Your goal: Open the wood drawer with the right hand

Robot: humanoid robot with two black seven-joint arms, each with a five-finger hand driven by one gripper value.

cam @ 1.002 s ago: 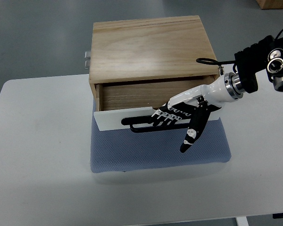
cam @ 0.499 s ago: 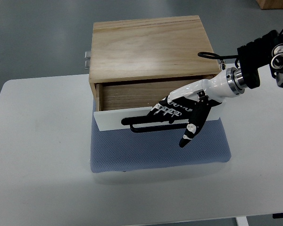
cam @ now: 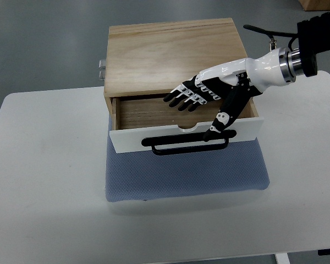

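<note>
Bright, even overhead light; the white tabletop (cam: pixel 49 181) is nearly washed out. Shadows are soft and faint. Focus is sharp throughout, without visible blur or edge distortion.

We see a white table (cam: pixel 49 181) with a blue textured mat (cam: pixel 181 176) lying flat on it, grey floor (cam: pixel 44 44) beyond the table's far edge.
</note>
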